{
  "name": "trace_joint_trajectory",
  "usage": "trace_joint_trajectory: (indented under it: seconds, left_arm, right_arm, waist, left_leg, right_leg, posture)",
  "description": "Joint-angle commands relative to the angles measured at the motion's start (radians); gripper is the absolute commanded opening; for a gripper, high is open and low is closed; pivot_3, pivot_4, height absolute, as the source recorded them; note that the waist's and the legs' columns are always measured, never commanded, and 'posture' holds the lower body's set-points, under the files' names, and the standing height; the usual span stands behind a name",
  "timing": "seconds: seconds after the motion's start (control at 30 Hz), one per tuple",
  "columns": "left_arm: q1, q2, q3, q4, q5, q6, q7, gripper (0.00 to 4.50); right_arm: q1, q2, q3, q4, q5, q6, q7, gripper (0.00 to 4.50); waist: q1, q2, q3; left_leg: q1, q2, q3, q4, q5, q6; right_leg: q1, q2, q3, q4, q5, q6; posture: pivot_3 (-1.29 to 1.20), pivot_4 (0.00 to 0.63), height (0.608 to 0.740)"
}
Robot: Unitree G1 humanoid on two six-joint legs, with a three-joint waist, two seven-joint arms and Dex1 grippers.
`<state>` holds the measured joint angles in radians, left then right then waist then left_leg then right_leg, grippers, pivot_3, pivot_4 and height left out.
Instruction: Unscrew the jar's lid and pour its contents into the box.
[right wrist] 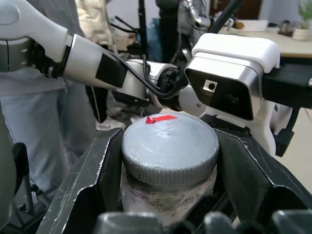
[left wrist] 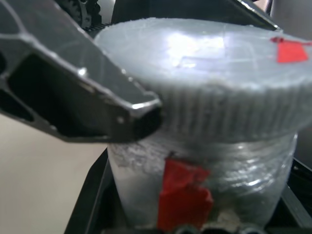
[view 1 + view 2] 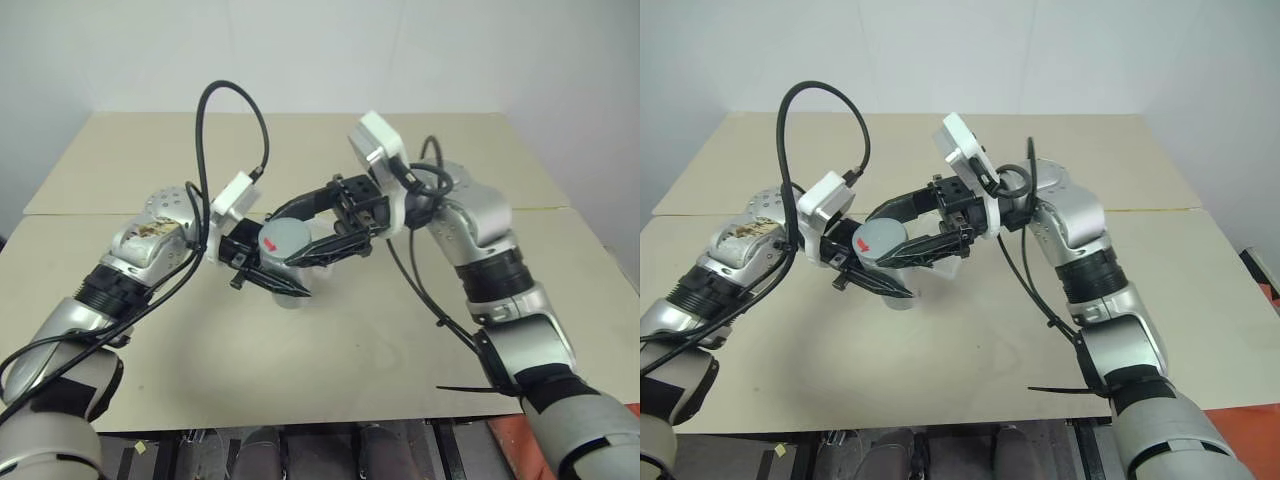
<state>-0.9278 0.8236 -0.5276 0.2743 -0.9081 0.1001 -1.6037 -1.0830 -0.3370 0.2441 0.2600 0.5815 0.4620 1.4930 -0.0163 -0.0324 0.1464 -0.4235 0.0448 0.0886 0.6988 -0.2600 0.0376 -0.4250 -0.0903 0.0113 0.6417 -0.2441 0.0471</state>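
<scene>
I hold the jar [image 2: 234, 175] in the air over the table, its silvery side bearing a red mark. My left gripper [image 3: 275, 272] is shut on the jar's body from the left. The grey ribbed lid [image 3: 280, 240], with a red mark on top, sits on the jar. From the right, my right gripper [image 3: 283, 240] is opening around the lid, one finger [image 2: 97, 97] at its ribbed rim. A bit of clear plastic on the table below the jar is the box [image 3: 291, 298], mostly hidden by the grippers. The contents are hidden inside the jar.
The beige table [image 3: 330, 340] runs wide to both sides, with a seam [image 3: 560, 208] across it and its front edge near me. In the right wrist view a person [image 1: 92, 22] stands in the background.
</scene>
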Motion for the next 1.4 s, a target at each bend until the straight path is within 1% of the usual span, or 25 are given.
trace_joint_trajectory:
  seconds: [0.03, 0.07, 0.1, 0.23, 0.33, 0.47, 0.57, 0.63, 0.77, 0.83, 0.93, 1.03, 1.17, 1.4]
  left_arm:
    - [-0.006, 0.033, 0.041, 0.019, -0.031, -0.049, -0.011, 1.94]
    - [-0.006, 0.035, 0.037, 0.028, -0.024, -0.057, -0.011, 1.94]
    - [-0.004, 0.035, 0.037, 0.041, -0.020, -0.063, -0.011, 1.94]
    - [-0.005, 0.029, 0.053, 0.120, 0.021, -0.080, -0.011, 1.94]
    - [-0.005, -0.004, 0.116, 0.229, 0.094, -0.082, -0.011, 1.94]
    - [-0.011, -0.061, 0.199, 0.310, 0.206, -0.048, 0.015, 1.94]
    - [-0.010, -0.097, 0.242, 0.306, 0.263, -0.006, 0.048, 1.94]
    - [-0.008, -0.121, 0.259, 0.298, 0.309, 0.001, 0.074, 1.94]
    - [-0.006, -0.155, 0.296, 0.286, 0.367, 0.026, 0.087, 1.94]
    - [-0.007, -0.166, 0.313, 0.284, 0.389, 0.032, 0.085, 1.94]
    - [-0.005, -0.177, 0.337, 0.280, 0.413, 0.041, 0.074, 1.94]
    - [-0.007, -0.187, 0.355, 0.275, 0.432, 0.050, 0.063, 1.94]
    - [-0.006, -0.196, 0.375, 0.272, 0.451, 0.057, 0.053, 1.94]
    - [0.003, -0.188, 0.407, 0.268, 0.472, 0.062, 0.037, 1.94]
  right_arm:
    - [0.010, -0.012, -0.027, 0.019, -0.033, -0.005, -0.019, 3.96]
    - [0.016, -0.012, -0.034, 0.012, -0.039, -0.008, -0.034, 4.32]
    - [0.031, -0.015, -0.045, -0.008, -0.053, -0.015, -0.070, 4.45]
    - [0.112, -0.048, -0.105, -0.125, -0.074, 0.002, -0.210, 4.45]
    - [0.199, -0.079, -0.168, -0.290, -0.088, 0.069, -0.393, 4.45]
    - [0.276, -0.074, -0.211, -0.485, -0.069, 0.192, -0.596, 4.45]
    - [0.292, -0.034, -0.198, -0.593, -0.066, 0.287, -0.734, 4.45]
    - [0.288, 0.006, -0.162, -0.641, -0.092, 0.326, -0.819, 4.45]
    - [0.268, 0.076, -0.099, -0.664, -0.145, 0.372, -0.944, 4.45]
    - [0.257, 0.106, -0.077, -0.657, -0.161, 0.386, -0.984, 4.45]
    - [0.250, 0.118, -0.053, -0.647, -0.183, 0.383, -1.006, 4.45]
    - [0.231, 0.158, -0.039, -0.588, -0.224, 0.393, -1.074, 4.45]
    - [0.226, 0.170, -0.020, -0.551, -0.263, 0.386, -1.103, 4.45]
    - [0.261, 0.117, -0.051, -0.603, -0.238, 0.414, -1.085, 4.45]
  waist:
    - [0.007, 0.000, 0.000]
    - [0.009, 0.000, 0.000]
    - [0.009, 0.000, 0.000]
    - [0.012, 0.000, 0.000]
    - [0.011, 0.000, 0.000]
    - [0.007, 0.000, 0.000]
    - [0.002, 0.000, 0.000]
    - [0.001, 0.000, 0.000]
    - [0.002, 0.000, 0.000]
    - [0.002, 0.000, 0.000]
    - [0.002, 0.000, 0.000]
    - [0.001, 0.000, 0.000]
    - [0.001, 0.000, 0.000]
    - [0.001, 0.000, 0.000]
  left_leg:
    - [-0.001, 0.000, 0.000, 0.000, 0.000, 0.000]
    - [-0.001, 0.000, 0.000, 0.001, 0.001, -0.001]
    - [-0.001, -0.001, 0.001, 0.000, 0.002, -0.004]
    - [-0.002, -0.001, 0.001, 0.001, 0.003, -0.006]
    - [-0.002, -0.001, 0.002, 0.000, 0.003, -0.006]
    - [-0.002, 0.000, 0.006, 0.000, 0.003, -0.006]
    - [-0.002, 0.000, 0.006, 0.000, 0.003, -0.006]
    - [-0.002, 0.000, 0.005, 0.000, 0.003, -0.006]
    - [-0.002, 0.000, 0.006, 0.000, 0.003, -0.005]
    - [-0.002, 0.000, 0.006, 0.000, 0.003, -0.005]
    - [-0.002, 0.000, 0.006, 0.000, 0.003, -0.005]
    - [-0.002, 0.000, 0.006, 0.000, 0.003, -0.005]
    - [-0.002, 0.000, 0.006, 0.000, 0.003, -0.005]
    - [-0.002, -0.001, 0.005, 0.000, 0.003, -0.005]
  right_leg:
    - [0.000, 0.000, -0.001, 0.000, 0.000, 0.000]
    - [0.000, -0.001, -0.001, 0.000, 0.000, 0.000]
    - [0.000, -0.001, -0.001, 0.000, 0.000, 0.000]
    - [0.000, -0.001, -0.002, -0.001, 0.000, 0.000]
    - [0.000, -0.001, -0.002, -0.001, 0.000, 0.000]
    - [-0.001, -0.001, -0.002, -0.001, 0.000, 0.000]
    - [-0.001, -0.001, -0.001, -0.001, 0.000, 0.000]
    - [-0.001, 0.000, -0.001, -0.001, 0.000, 0.000]
    - [-0.001, -0.001, -0.001, -0.001, 0.000, 0.000]
    - [-0.001, -0.001, -0.001, -0.001, 0.000, 0.000]
    - [-0.001, -0.001, -0.002, -0.001, 0.000, 0.000]
    - [-0.001, -0.001, -0.001, -0.001, 0.000, 0.000]
    - [-0.001, -0.001, -0.002, -0.001, 0.000, 0.000]
    - [-0.001, -0.001, -0.002, -0.001, 0.000, 0.000]
  posture:
    - [0.00, 0.150, 0.740]
    - [0.00, 0.150, 0.740]
    - [0.00, 0.150, 0.740]
    - [0.00, 0.150, 0.740]
    - [0.00, 0.150, 0.740]
    - [0.00, 0.150, 0.740]
    - [0.00, 0.150, 0.740]
    - [0.00, 0.150, 0.740]
    - [0.00, 0.150, 0.740]
    - [0.00, 0.150, 0.740]
    - [0.00, 0.150, 0.740]
    - [0.00, 0.150, 0.740]
    - [0.00, 0.150, 0.740]
    - [0.00, 0.150, 0.740]
